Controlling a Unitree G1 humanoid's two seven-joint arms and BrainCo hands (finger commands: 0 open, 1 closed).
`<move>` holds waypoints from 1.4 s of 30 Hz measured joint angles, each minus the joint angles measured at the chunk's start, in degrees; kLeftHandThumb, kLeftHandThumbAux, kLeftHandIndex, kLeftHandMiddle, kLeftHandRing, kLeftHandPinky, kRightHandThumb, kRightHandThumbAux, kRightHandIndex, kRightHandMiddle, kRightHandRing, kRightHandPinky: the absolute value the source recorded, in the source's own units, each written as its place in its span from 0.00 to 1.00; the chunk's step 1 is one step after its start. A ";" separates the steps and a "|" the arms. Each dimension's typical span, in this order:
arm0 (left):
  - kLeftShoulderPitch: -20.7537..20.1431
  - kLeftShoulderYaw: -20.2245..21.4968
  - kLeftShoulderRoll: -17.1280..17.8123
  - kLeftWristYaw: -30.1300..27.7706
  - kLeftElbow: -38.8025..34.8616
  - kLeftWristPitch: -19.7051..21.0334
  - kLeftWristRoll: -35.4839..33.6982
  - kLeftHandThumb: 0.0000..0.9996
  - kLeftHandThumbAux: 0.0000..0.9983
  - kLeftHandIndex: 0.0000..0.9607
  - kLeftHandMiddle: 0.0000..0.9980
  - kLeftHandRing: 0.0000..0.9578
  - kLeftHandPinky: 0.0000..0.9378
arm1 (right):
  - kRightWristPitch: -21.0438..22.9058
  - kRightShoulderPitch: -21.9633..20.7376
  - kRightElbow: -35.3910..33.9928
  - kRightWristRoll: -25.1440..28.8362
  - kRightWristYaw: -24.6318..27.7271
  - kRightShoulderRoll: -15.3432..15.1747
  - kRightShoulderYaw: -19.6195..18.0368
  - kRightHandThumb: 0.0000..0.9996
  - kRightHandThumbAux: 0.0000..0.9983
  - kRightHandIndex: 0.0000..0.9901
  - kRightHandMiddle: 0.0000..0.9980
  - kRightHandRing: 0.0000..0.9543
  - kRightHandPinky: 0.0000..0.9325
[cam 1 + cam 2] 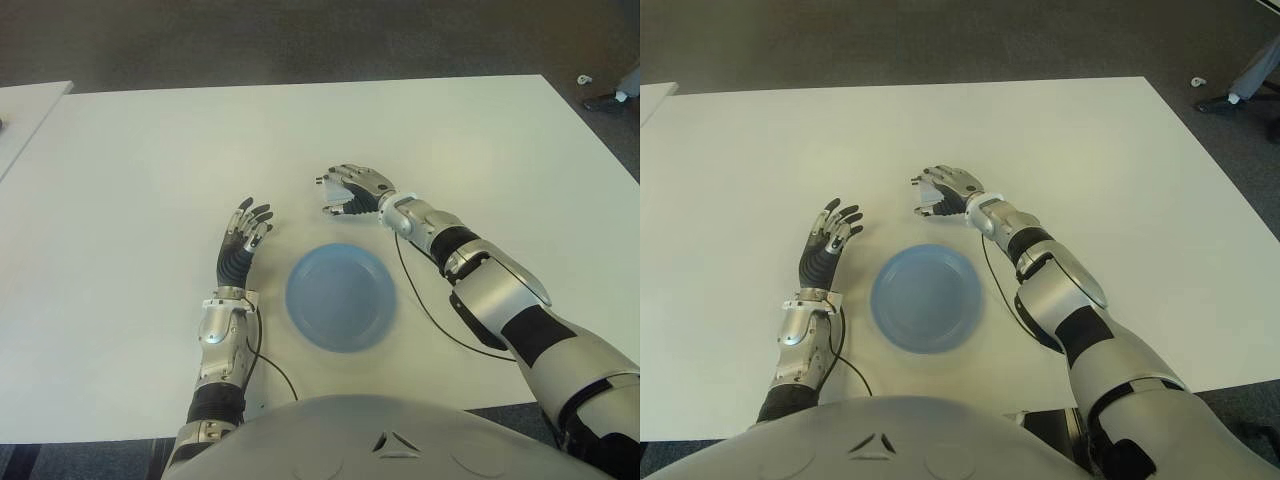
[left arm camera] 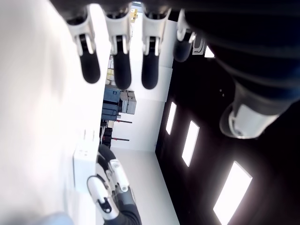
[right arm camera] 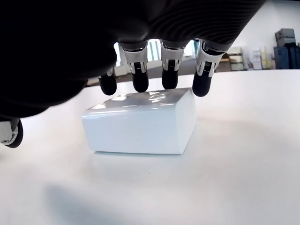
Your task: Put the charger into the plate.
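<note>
The charger point(image 3: 140, 124), a white rectangular block, lies flat on the white table point(image 1: 150, 180) just beyond the blue plate point(image 1: 340, 296). My right hand point(image 1: 340, 195) arches over it from the right. Its fingertips point(image 3: 169, 79) hang over the block's far top edge, and the thumb is low at one side, apart from the block. The hand hides most of the charger in the eye views. The plate holds nothing. My left hand point(image 1: 245, 235) shows left of the plate with its fingers spread and nothing in them. The left wrist view also catches the charger point(image 2: 84, 164) farther off.
A thin black cable point(image 1: 420, 310) loops from my right forearm over the table, right of the plate. A second white table point(image 1: 20, 110) stands at the far left. Dark floor lies beyond the table's far edge.
</note>
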 measured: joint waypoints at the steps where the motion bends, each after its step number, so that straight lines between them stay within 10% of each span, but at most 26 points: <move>1: 0.13 0.01 0.00 0.00 -0.28 0.28 -0.10 0.03 0.56 0.13 0.24 0.25 0.25 | 0.00 0.13 0.00 0.25 0.01 0.01 -0.12 0.17 0.27 0.00 0.00 0.00 0.00; 31: 1.96 0.25 0.76 -2.00 -3.54 3.30 -3.28 0.01 0.54 0.12 0.24 0.26 0.27 | 0.83 1.04 -0.01 1.89 -0.31 0.09 -0.95 0.11 0.35 0.00 0.00 0.00 0.00; 42: 2.04 0.43 0.74 -2.00 -3.47 3.50 -3.61 0.00 0.53 0.14 0.26 0.27 0.29 | -5.69 1.19 -1.33 0.49 -1.20 -7.45 1.19 0.05 0.41 0.00 0.00 0.00 0.00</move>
